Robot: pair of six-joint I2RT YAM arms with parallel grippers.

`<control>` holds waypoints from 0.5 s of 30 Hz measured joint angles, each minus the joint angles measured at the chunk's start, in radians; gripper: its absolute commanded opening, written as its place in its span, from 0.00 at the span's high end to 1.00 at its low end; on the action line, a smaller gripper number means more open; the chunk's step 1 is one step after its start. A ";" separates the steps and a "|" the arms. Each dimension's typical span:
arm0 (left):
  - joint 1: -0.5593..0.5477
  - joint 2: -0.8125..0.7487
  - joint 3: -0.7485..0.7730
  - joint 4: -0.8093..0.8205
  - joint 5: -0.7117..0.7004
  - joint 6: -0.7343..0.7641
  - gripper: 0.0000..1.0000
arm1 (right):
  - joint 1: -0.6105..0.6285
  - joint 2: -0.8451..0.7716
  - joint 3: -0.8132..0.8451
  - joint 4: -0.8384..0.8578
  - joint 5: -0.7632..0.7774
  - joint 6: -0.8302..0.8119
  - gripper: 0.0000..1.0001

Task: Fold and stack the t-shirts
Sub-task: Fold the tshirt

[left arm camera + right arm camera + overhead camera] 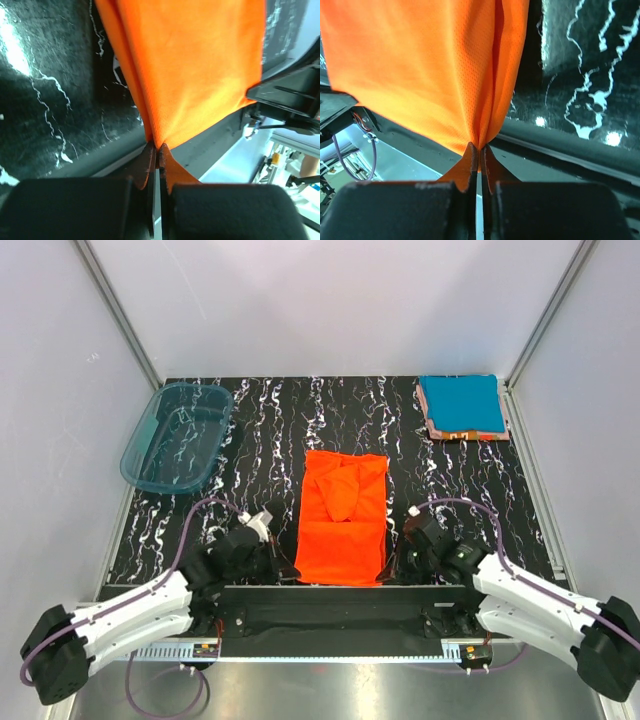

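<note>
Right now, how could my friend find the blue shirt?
Look at the black marbled table, far right corner. A folded stack sits there; the teal blue t-shirt is the flat square on top. The orange-red t-shirt lies at the near edge, and the see-through tub is far left.

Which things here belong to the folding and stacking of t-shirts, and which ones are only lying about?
Belongs to the job: orange-red t-shirt, its near edge pinched by the left hand and the right hand; folded teal t-shirt on the stack, far right corner.
Only lying about: translucent teal tub, far left.
</note>
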 measured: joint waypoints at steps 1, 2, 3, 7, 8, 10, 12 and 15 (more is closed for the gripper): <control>-0.002 -0.033 0.000 -0.019 -0.004 -0.005 1.00 | 0.008 -0.014 -0.001 -0.010 0.009 0.010 1.00; -0.004 -0.061 0.000 -0.039 -0.008 -0.011 1.00 | 0.013 -0.026 -0.001 -0.021 0.014 0.019 1.00; -0.006 -0.086 0.000 -0.057 -0.011 -0.015 1.00 | 0.017 -0.037 -0.001 -0.028 0.019 0.027 1.00; -0.008 -0.134 0.003 -0.109 -0.014 -0.026 1.00 | 0.023 -0.086 0.015 -0.086 0.049 0.040 1.00; -0.009 -0.134 0.008 -0.123 -0.015 -0.026 1.00 | 0.023 -0.098 0.031 -0.107 0.060 0.040 1.00; -0.010 -0.127 0.045 -0.171 -0.021 -0.023 0.98 | 0.024 -0.111 0.092 -0.162 0.089 0.038 1.00; -0.010 -0.100 0.129 -0.233 -0.040 -0.007 0.95 | 0.024 -0.109 0.180 -0.215 0.124 0.030 1.00; -0.006 0.003 0.324 -0.297 -0.087 0.046 0.93 | 0.025 -0.053 0.369 -0.288 0.200 -0.013 1.00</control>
